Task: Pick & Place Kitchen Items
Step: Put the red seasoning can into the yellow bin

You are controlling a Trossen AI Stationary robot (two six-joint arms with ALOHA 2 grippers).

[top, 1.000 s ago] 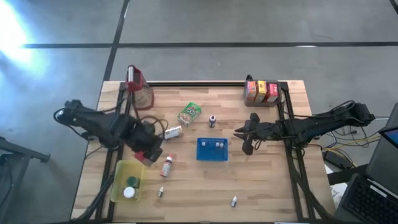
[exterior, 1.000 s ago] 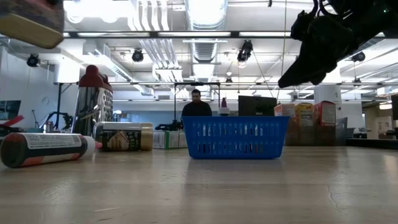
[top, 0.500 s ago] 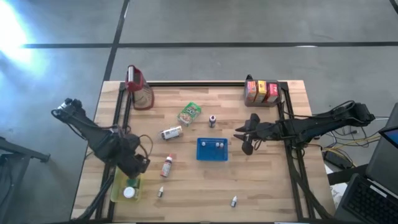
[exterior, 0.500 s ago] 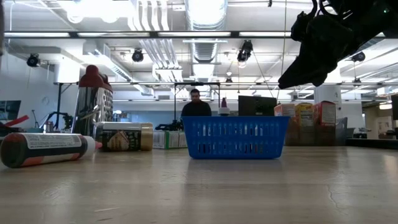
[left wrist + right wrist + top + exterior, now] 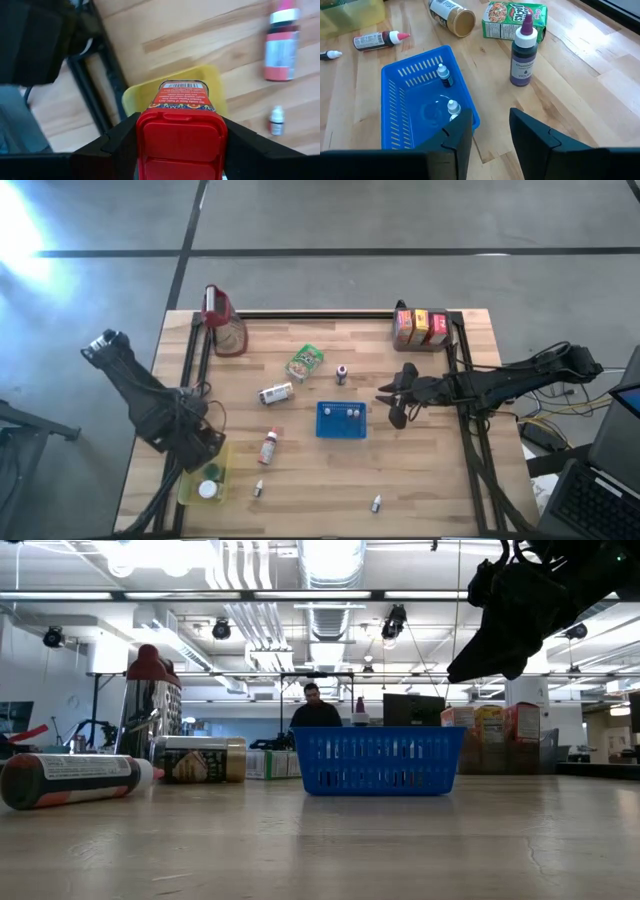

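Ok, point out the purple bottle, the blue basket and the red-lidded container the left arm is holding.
purple bottle [image 5: 522, 60], right wrist view, on its label.
blue basket [image 5: 402, 82], right wrist view, on its slotted wall.
red-lidded container [image 5: 181, 137], left wrist view, on its red lid.

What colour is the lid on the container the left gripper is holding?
Red. The container has a red flip lid, shown best in the left wrist view.

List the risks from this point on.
1. The left gripper holds a red-lidded tin above the yellow bin; the bin sits at the table's edge, so a release off-centre may drop the tin outside it.
2. The right gripper hangs beside the blue basket; reaching for the purple bottle may topple it, since it stands upright.
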